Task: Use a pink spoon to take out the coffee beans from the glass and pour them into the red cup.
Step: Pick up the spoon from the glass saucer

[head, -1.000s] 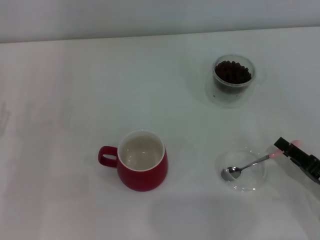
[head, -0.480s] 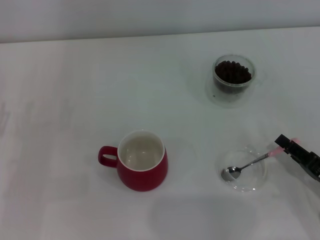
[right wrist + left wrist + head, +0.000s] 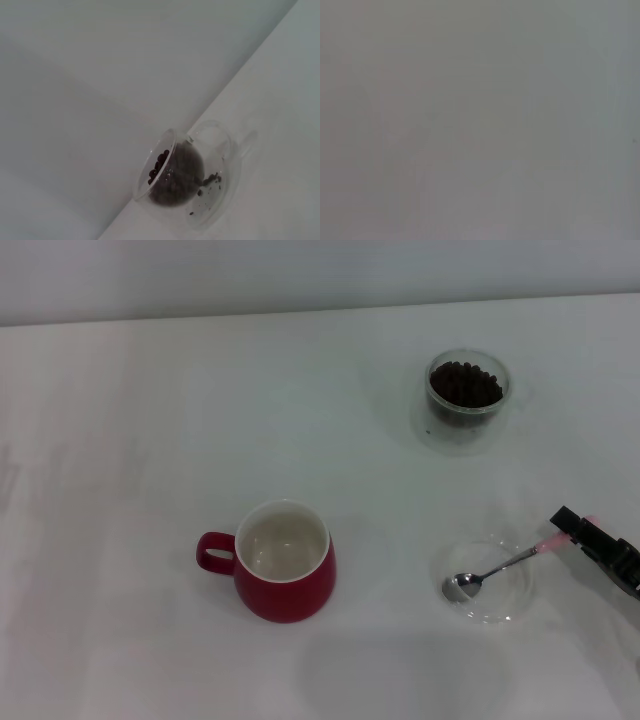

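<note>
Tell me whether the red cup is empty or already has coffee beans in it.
Empty. The head view looks straight into the red cup and shows only its bare white inside; the coffee beans are all in the glass.

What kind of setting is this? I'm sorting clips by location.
Likely a lab tabletop: bare white table against a plain wall, with only a red cup, glass of coffee beans, glass dish with a spoon, and the right gripper.

White table (image 3: 130, 420) across whole view. Shallow clear glass dish (image 3: 505, 612) at near right. Pale wall (image 3: 300, 270) behind.

glossy red cup (image 3: 285, 575), clear glass (image 3: 467, 390)
</note>
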You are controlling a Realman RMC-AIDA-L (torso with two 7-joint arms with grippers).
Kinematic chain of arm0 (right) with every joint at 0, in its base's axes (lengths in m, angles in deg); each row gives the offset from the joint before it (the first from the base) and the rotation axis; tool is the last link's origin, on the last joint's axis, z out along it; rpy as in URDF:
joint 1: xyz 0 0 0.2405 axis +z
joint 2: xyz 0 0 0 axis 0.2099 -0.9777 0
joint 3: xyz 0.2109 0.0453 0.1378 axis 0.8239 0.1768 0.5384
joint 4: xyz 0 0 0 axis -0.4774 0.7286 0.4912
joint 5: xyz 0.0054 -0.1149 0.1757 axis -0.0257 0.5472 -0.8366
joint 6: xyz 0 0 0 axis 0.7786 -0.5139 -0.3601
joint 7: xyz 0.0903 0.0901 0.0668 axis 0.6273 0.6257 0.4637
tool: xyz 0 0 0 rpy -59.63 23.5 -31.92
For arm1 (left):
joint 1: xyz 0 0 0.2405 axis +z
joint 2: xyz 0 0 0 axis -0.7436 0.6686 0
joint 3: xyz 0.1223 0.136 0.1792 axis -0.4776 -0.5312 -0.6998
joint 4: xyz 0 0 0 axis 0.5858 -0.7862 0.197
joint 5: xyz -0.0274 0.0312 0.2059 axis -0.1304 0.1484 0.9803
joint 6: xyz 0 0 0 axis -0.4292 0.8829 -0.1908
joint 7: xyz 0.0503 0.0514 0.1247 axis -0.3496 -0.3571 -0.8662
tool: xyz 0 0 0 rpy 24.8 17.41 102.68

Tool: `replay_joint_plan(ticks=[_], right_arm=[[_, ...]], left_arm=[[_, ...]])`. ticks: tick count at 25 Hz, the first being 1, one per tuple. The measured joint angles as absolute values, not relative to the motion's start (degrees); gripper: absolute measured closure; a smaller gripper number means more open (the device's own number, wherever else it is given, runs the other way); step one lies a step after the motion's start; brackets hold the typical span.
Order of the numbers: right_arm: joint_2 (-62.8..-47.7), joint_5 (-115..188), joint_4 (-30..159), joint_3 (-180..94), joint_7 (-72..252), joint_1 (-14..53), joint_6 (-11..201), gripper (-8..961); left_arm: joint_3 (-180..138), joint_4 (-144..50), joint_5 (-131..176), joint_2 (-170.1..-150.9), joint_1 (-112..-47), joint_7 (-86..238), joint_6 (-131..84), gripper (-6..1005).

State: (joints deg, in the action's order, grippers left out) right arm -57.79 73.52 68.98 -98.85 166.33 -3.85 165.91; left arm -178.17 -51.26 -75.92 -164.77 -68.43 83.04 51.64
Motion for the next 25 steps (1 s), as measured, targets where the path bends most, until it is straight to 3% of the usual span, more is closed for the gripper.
replay_joint_plan(ticks=[3, 16, 25], right_arm=[[-57.79, 73.5, 69.1, -98.8, 166.3, -3.8, 165.9, 475], [-57.79, 73.4, 69.3, -98.8, 166.9, -3.9, 166.3, 770], [-57.79, 73.0, 69.0, -98.8, 169.1, -3.9, 167.7, 779]], left_arm=[[-178.2, -51.3, -75.9, -164.77, -68.4, 83.0, 51.6, 107], [-178.2, -51.3, -75.9, -164.82, -68.4, 83.0, 51.6, 106], [-178.2, -51.3, -75.9, -164.86, -68.3, 83.0, 51.6, 106]])
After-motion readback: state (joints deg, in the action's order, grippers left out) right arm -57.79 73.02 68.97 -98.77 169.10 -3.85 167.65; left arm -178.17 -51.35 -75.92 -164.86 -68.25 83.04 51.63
